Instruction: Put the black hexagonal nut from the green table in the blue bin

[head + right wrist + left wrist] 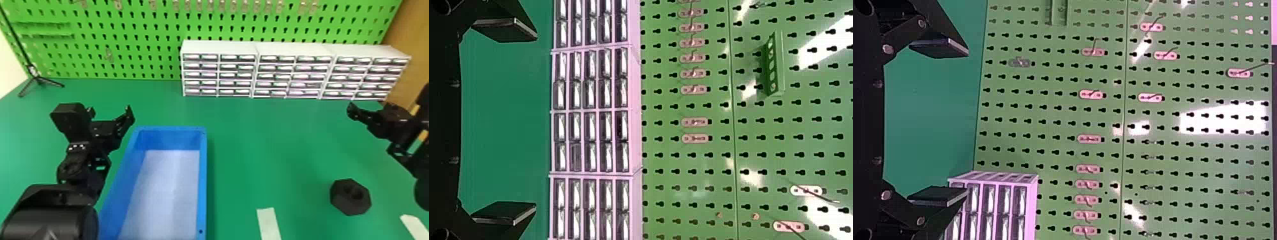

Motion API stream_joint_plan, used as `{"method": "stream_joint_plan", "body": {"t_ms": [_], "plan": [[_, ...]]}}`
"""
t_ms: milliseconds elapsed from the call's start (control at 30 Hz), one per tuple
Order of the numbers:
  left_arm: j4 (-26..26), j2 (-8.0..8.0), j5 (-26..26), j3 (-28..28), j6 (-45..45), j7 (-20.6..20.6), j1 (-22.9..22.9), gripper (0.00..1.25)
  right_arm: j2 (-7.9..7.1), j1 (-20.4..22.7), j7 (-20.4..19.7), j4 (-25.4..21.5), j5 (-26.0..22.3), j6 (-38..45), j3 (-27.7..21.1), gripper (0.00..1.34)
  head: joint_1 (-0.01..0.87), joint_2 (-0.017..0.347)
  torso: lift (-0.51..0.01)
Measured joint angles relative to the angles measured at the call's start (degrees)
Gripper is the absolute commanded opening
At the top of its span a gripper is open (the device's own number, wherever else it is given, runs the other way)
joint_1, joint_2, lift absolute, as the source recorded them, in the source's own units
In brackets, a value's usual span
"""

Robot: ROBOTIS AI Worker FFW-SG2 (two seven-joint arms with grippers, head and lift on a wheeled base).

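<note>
The black hexagonal nut (pixel 350 197) lies on the green table (pixel 274 143) at the lower right of the head view. Left of the middle stands the blue bin (pixel 203 178), its pale floor bare. My left gripper (pixel 110 110) is above the table by the bin's far left corner, and its wrist view has the gripper (pixel 939 122) open with nothing held. At the head view's right edge is my right gripper (pixel 351 110), farther back than the nut and apart from it; in its own wrist view that gripper (pixel 506 122) is open and holds nothing.
White drawer cabinets (pixel 255 73) line the table's back right, against a green pegboard (pixel 127 38). A black tripod stand (pixel 38 78) is at the back left. Pale strips lie on the table, one (pixel 268 223) between bin and nut, another (pixel 415 226) right of the nut.
</note>
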Motion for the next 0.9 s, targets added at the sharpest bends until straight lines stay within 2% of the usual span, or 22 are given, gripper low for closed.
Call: {"method": "stream_joint_plan", "body": {"t_ms": [900], "plan": [[0.0, 0.0, 0.0, -0.01, 0.05, 0.0, 0.02, 0.97, 0.07, 0.44, 0.0, -0.48, -0.04, 0.19, -0.61, 1.23, 0.683, 0.028, -0.096]]}}
